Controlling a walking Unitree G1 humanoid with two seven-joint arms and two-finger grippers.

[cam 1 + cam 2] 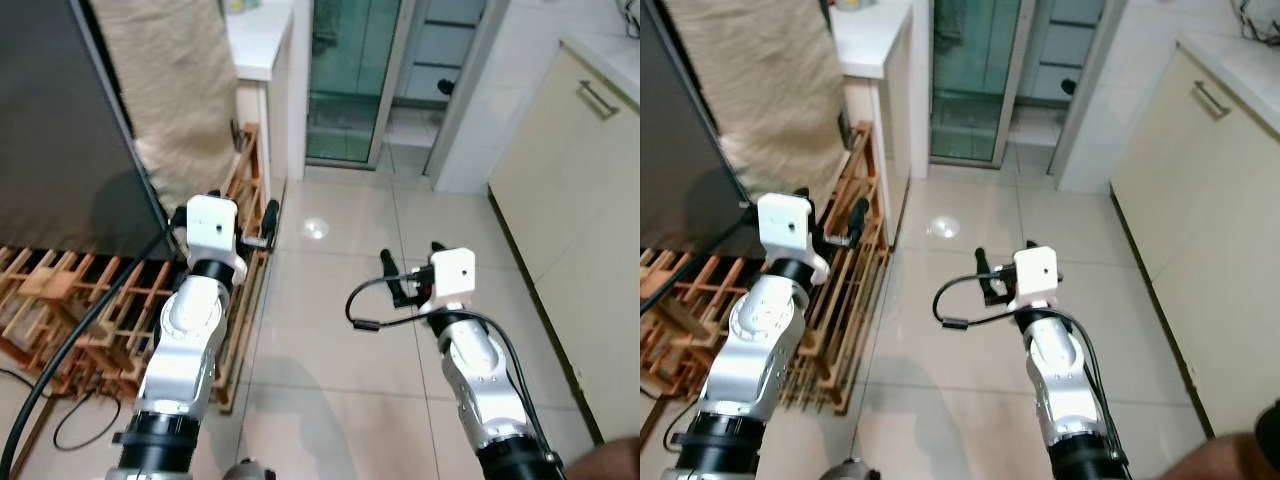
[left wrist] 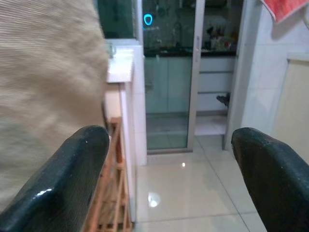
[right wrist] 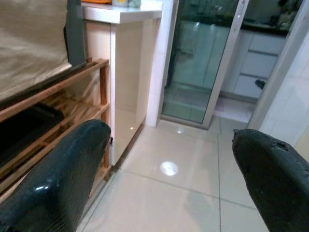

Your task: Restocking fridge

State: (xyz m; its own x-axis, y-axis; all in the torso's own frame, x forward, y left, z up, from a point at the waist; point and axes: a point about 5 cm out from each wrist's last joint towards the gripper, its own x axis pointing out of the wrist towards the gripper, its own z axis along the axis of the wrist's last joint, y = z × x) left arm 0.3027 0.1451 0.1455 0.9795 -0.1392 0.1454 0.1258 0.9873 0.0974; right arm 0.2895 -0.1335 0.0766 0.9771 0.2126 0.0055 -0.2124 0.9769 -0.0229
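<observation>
Beige cloth (image 1: 170, 90) — pale glossy floor tiles (image 1: 340, 350) — brown wooden rack (image 1: 110, 300).

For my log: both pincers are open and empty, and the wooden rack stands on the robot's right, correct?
Not quite. The wooden rack stands on the robot's left, beside the left pincer, as the left eye view shows. Both it and the right pincer are indeed open and empty.

Open tiled floor (image 1: 340, 360) ahead, wooden rack (image 1: 110, 300) along the left, cream cabinets (image 1: 570, 220) along the right
</observation>
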